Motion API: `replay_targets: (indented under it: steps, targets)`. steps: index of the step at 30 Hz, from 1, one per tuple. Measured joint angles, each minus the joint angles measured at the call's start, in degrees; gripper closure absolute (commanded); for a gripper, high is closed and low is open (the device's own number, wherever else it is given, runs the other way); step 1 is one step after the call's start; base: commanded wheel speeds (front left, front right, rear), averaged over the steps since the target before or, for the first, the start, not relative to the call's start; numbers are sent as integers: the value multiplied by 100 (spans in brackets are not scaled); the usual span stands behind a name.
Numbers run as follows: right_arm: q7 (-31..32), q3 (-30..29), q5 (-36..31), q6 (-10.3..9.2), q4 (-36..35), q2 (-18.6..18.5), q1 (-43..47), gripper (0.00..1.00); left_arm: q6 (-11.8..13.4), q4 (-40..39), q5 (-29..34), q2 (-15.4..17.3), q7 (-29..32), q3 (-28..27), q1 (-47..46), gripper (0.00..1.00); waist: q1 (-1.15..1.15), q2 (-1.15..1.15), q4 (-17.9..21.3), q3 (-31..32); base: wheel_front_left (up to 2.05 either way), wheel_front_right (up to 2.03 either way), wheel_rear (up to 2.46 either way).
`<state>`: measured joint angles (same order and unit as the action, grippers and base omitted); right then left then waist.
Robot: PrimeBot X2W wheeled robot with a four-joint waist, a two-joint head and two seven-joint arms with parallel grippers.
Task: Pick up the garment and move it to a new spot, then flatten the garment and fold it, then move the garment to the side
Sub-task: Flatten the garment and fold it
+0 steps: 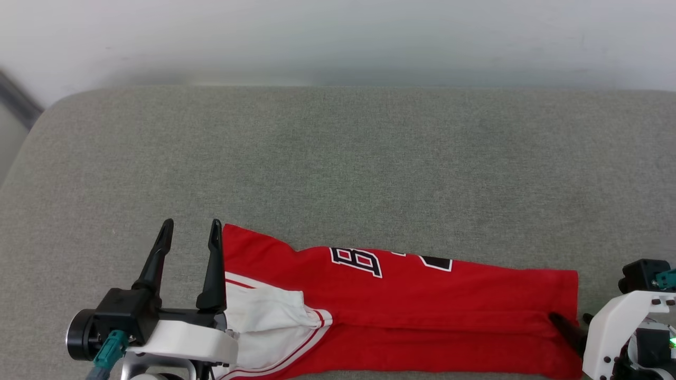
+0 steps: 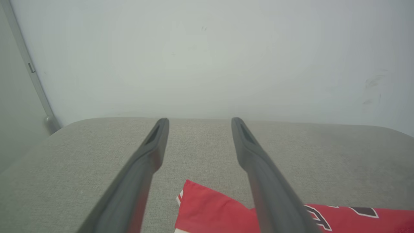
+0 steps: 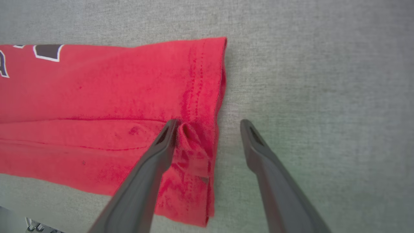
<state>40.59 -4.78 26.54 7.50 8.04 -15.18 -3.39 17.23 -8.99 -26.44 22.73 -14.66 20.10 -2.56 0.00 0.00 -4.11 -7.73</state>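
Garment (image 1: 401, 301) is lying as a long folded strip along the near edge of the grey cushion (image 1: 338, 158). The white sleeve (image 1: 264, 316) is at the robot's left end and the hem (image 3: 207, 81) at the right end, with only part of the black print (image 1: 356, 261) showing at the far edge. So to me the flattening and the first lengthwise fold look done, and what's left is a crosswise fold plus the move to the side.

Left gripper (image 1: 191, 224) sits just beside the shoulder corner, jaws spread wide with nothing in them. In its wrist view the fingers point out over bare cushion. Right gripper (image 3: 209, 122) is also wide open with no hold on anything. One finger touches a little pucker of cloth about midway along the hem end, and the other is over the cushion just past the edge.

Handling-wise, I'd guess this thing is light, soft and totally floppy, probably a bit slick, so the stacked layers will slide apart if you only catch the top one. I'd take hold at the end corners, one claw per end, pinching through every layer. Then lift low so the middle doesn't sag and undo the fold. The sleeve end looks bulkier, so bite deeper there.
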Motion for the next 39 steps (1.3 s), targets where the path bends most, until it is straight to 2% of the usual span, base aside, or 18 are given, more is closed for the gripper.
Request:
replay_targets:
  steps: [9, 10, 11, 12, 21, 28, 39]
  targets:
    - [486, 125, 146, -1, 437, 108, -199, 0, -10, 82, 55, -44, 11, 157, -4, 0, 0, 0, -60, -231, 0, 0, 0]
    - [516, 124, 175, -1, 455, 108, -218, 11, -12, 101, 53, -52, 11, 159, -11, 0, 0, 0, -59, -234, 0, 0, 0]
    - [532, 127, 176, -1, 468, 108, -226, 70, -14, 116, 54, -63, 11, 158, -20, 0, 0, 0, -56, -232, 0, 0, 0]
    - [536, 141, 186, -1, 479, 108, -235, 100, -14, 132, 55, -66, 10, 159, -30, 0, 0, 0, -53, -225, 0, 0, 0]
    - [386, 346, 291, -1, 393, 1, -338, 100, -8, 281, 51, -64, 1, 152, -4, 0, 0, 0, -20, 34, 0, 0, 0]
    - [338, 156, 271, 0, 31, -121, -203, 100, 45, 342, 45, 4, 3, 140, 173, 0, 0, 0, 43, 301, 0, 0, 0]
    - [857, -1588, -29, 0, -491, -80, 481, 100, 105, 328, 4, 68, 79, 178, 396, 0, -1, 0, 163, 650, 0, 0, 0]
